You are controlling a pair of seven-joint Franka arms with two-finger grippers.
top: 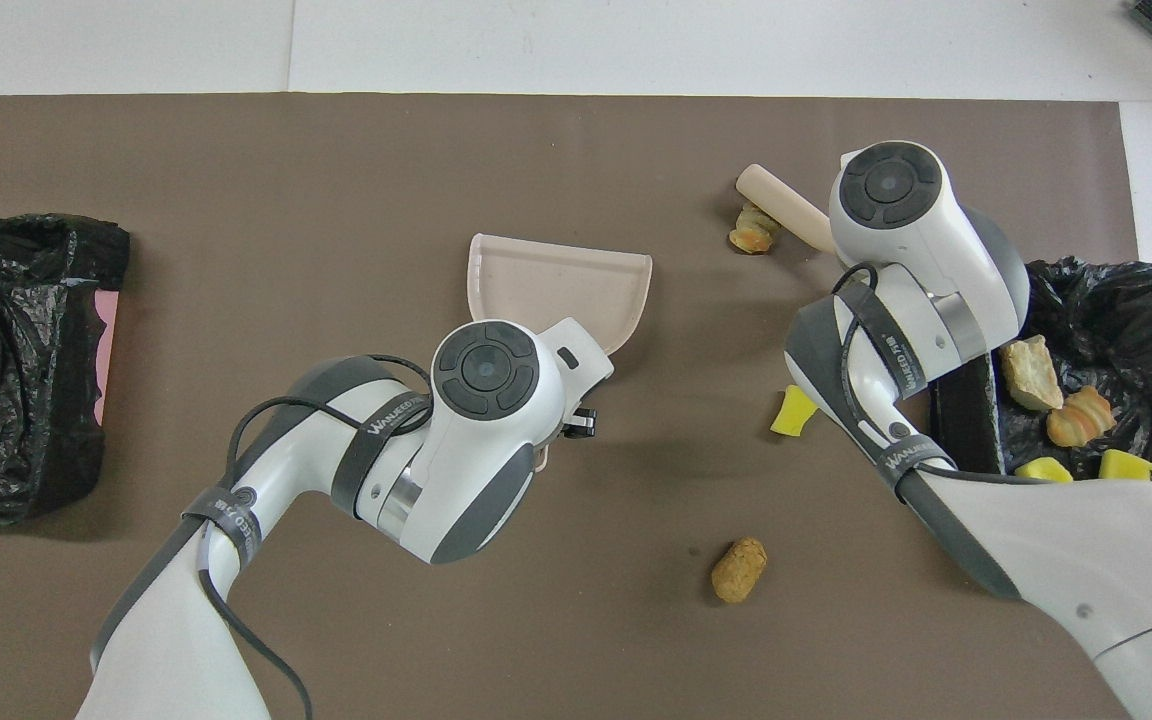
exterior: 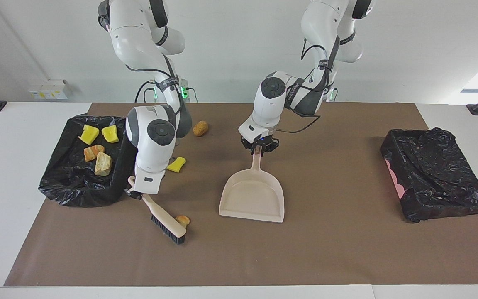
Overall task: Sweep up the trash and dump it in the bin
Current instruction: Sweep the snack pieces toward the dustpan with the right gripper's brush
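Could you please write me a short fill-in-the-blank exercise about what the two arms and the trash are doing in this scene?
1. The left gripper is shut on the handle of the ____.
2. The right gripper holds the ____, whose bristles rest beside the orange-striped chunk.
3. The bin at the right arm's end of the table holds ____ chunks of trash.
4. The brown chunk lies ____ to the robots than the dustpan.

Missing words: dustpan; brush; four; nearer
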